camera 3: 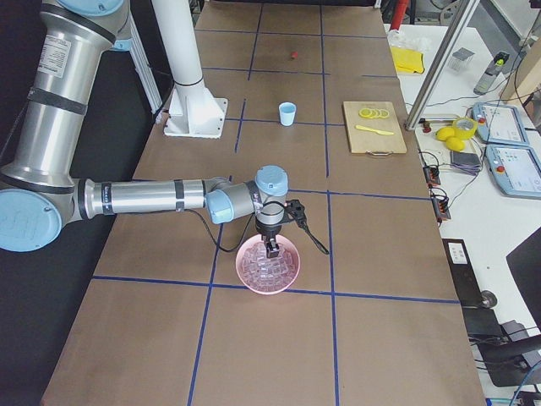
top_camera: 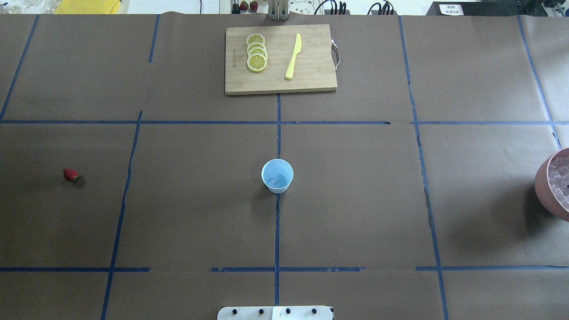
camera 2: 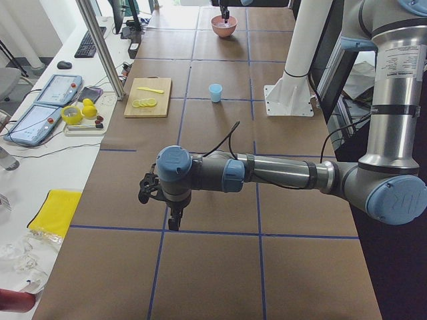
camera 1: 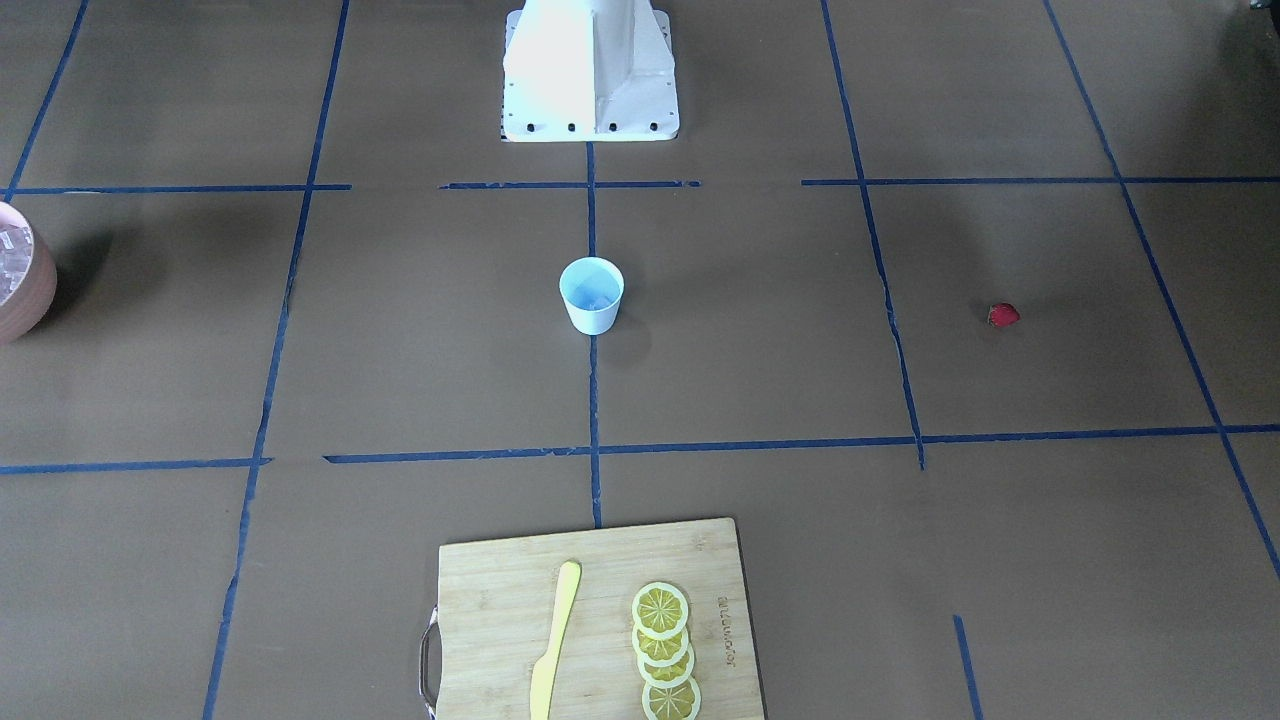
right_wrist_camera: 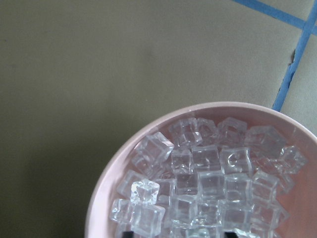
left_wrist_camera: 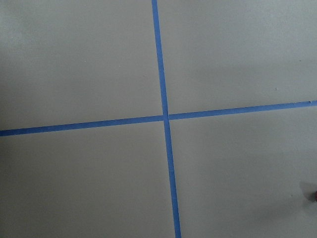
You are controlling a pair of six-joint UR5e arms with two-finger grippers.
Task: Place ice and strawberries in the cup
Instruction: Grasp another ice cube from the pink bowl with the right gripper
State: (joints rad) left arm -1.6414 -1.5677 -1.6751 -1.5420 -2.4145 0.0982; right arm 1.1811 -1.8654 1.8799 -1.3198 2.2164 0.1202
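Hovering right tool [camera 3: 271, 247] over the pink bowl [top_camera: 543, 191] at 3 o'clock of the cup [top_camera: 277, 176], tips apart, probably lined up to pinch an ice [right_wrist_camera: 208, 183] cube. The strawberry [top_camera: 70, 174] sits at the cup's 9 o'clock, well apart; left tool [camera 2: 175, 220] hangs over the surface [left_wrist_camera: 237, 64] on that side, likely staged for it, apart or together I can't tell

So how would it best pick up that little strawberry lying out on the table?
Probably straight down from above, closing across the roundish middle of the strawberry. It lies low and alone on the flat table, so a sideways approach would likely scrape the surface.
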